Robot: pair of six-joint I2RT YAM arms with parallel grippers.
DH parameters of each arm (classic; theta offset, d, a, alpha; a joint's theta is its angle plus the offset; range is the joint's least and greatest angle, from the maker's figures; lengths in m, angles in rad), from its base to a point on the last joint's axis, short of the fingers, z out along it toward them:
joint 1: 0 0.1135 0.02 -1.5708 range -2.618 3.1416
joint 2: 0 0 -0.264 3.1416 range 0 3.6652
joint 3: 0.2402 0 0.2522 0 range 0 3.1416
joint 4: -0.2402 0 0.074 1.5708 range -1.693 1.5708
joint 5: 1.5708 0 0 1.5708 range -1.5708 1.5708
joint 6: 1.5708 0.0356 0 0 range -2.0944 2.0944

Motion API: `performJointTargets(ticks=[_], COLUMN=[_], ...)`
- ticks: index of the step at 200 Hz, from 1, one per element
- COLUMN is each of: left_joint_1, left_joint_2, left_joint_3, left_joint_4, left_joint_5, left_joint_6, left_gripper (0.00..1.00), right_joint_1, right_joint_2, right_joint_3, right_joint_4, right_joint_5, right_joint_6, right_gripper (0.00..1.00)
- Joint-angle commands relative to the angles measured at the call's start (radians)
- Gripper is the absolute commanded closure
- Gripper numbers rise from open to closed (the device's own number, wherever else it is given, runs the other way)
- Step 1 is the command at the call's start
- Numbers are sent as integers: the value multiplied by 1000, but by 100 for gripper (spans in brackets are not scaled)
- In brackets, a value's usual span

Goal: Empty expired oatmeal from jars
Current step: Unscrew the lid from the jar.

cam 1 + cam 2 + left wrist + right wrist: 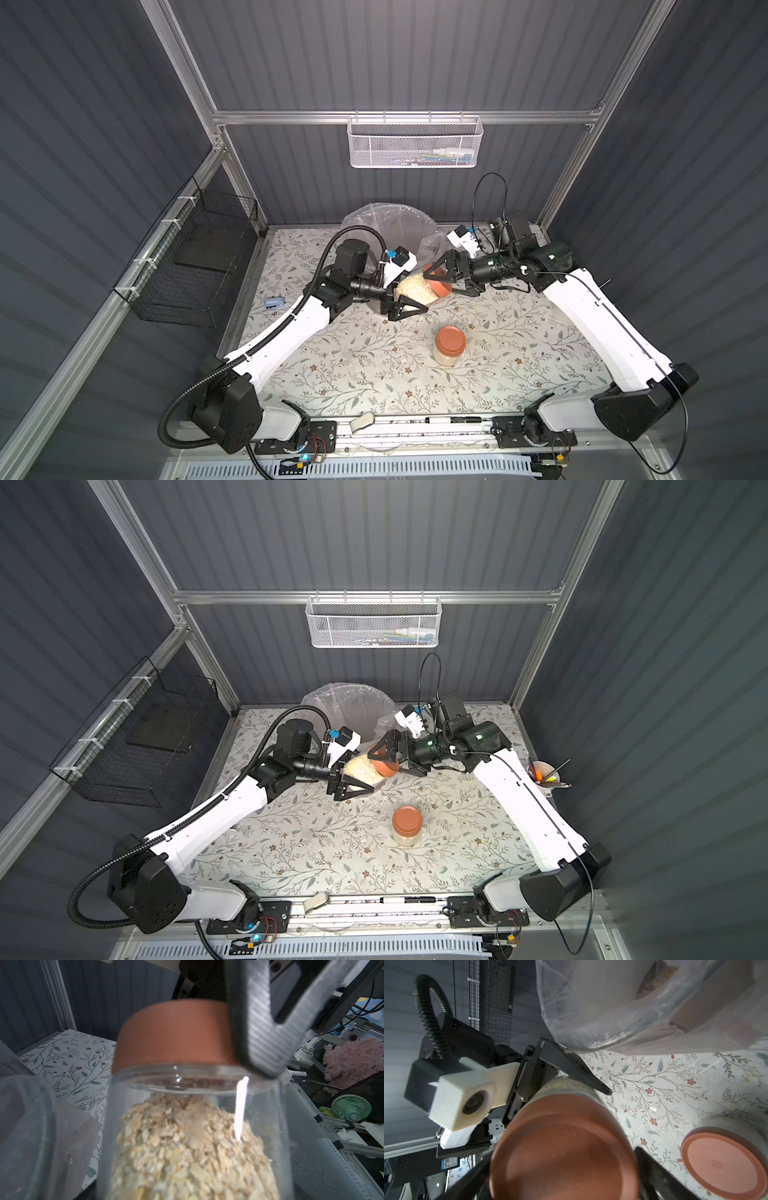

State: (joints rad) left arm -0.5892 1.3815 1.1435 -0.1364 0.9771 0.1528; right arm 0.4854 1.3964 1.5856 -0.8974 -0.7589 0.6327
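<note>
The left gripper (411,294) is clamped on the glass body of a jar (270,1118). It holds the jar tipped on its side above the floral table (353,374), just in front of the plastic-lined bin (388,226) at the far edge. The right gripper (438,281) straddles that jar's terracotta lid (172,1032), with one finger (255,1032) against its side; whether it grips cannot be told. The second jar (450,349) stands upright and lidded, nearer and to the right. Oatmeal (187,1147) fills the held jar.
</note>
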Motion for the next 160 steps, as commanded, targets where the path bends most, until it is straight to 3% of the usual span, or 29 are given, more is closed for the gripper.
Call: performJointTargets(ticks=[1,39,102,160], left_joint_1=[5,8,11,12], left_joint_2=[-58,-56,-71,-71], left_joint_3=[35,42,54,53], left_joint_4=[87,90,98,123], left_joint_5=[52,79,117,150], left_joint_6=[3,-7,-36,-65], left_gripper=[100,100,100,100], right_joint_1=[0,0,-2,-15], right_joint_2=[9,-9,-26,-33], right_joint_3=[11,35,58,142], right_joint_4=[-45,-110,-130,-67], right_joint_5=[30,52,54,-62], right_joint_6=[-33,-202,-501,-684], right_gripper=[19,35,37,35])
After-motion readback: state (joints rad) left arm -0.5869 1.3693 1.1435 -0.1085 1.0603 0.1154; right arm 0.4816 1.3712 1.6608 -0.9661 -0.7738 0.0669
